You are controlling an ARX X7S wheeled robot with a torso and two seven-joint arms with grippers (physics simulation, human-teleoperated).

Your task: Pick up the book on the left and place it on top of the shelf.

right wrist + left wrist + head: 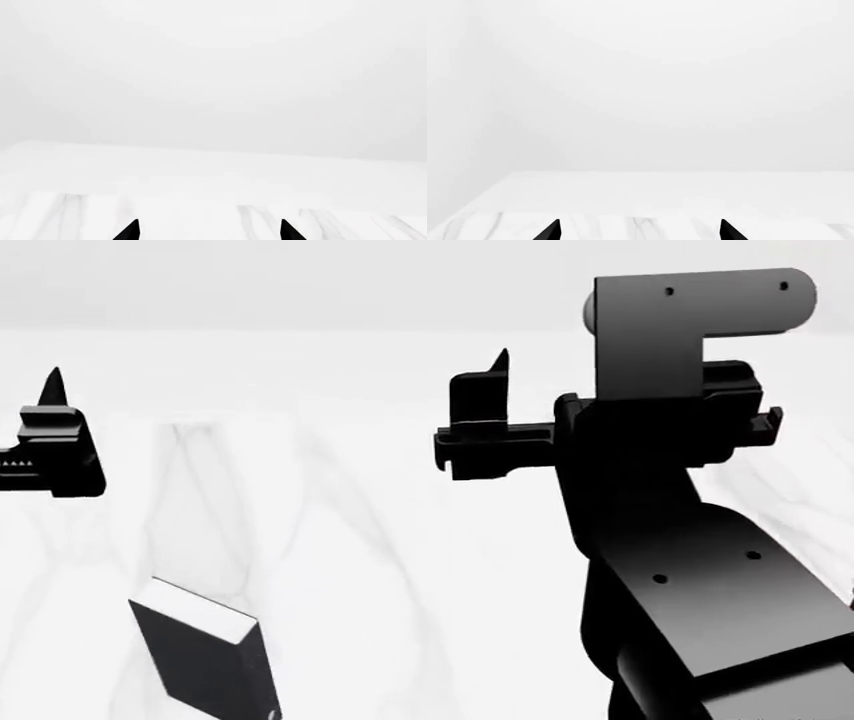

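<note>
You see one book [203, 655] on the marble table [400, 570] and two grippers — left gripper [639, 231] and right gripper [209, 231] — both spread apart, empty.

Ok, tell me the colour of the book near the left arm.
Black cover with a white page edge; the book shows best in the head view.

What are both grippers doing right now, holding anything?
Left gripper: open, holding nothing.
Right gripper: open, holding nothing.
The book lies untouched on the table.
</note>
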